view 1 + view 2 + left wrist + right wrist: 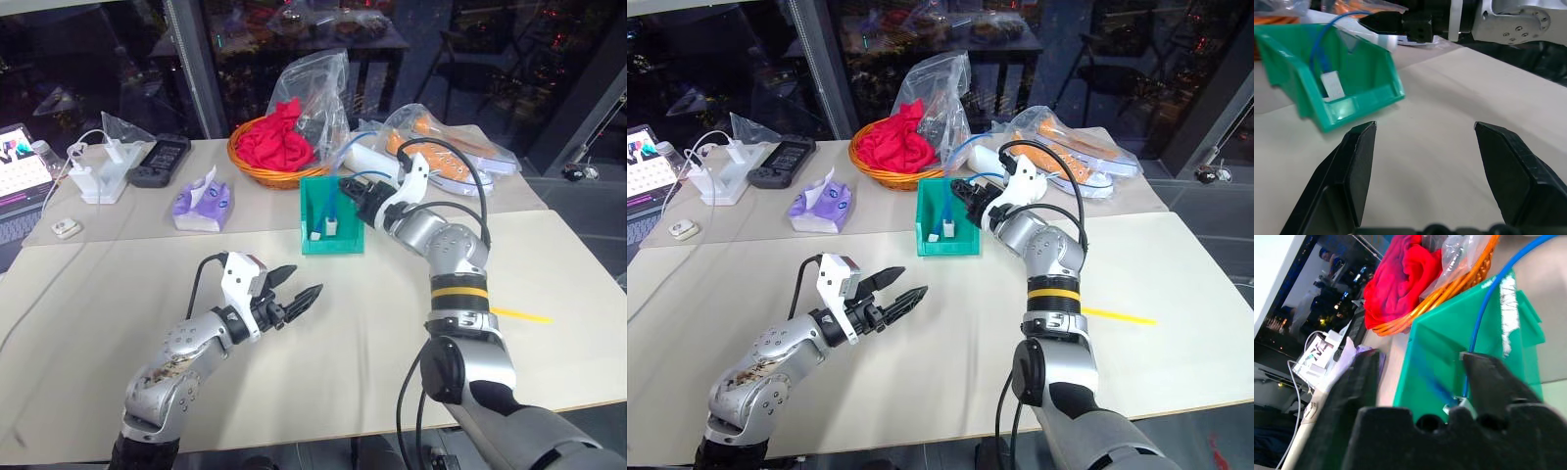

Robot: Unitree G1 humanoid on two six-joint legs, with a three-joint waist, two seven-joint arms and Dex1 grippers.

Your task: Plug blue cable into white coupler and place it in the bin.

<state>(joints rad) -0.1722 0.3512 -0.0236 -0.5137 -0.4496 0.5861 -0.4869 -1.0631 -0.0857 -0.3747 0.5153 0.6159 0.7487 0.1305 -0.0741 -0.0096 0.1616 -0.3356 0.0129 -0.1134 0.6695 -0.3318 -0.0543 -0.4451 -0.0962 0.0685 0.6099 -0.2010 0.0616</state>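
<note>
Blue cable [326, 208] with white coupler [331, 226] inside bin [345, 240]; right gripper [350, 193] at bin's 2 o'clock, fingers spread; left gripper [298, 284] fingers spread over worktop [323, 352].

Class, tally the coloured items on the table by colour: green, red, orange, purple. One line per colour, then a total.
Green: 1, teal-green plastic bin
Red: 1, crumpled red cloth
Orange: 2, orange wicker basket and orange item in clear bag
Purple: 1, purple tissue pack
Total: 5

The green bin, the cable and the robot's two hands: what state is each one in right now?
bin: upright on the table, open top, holding the coupler.
blue cable: one end down inside the bin, the rest arching out over its back wall.
white coupler: inside the bin, at the cable's end.
right hand: open at the bin's rim, holding nothing.
left hand: open, empty, above the table.
</note>
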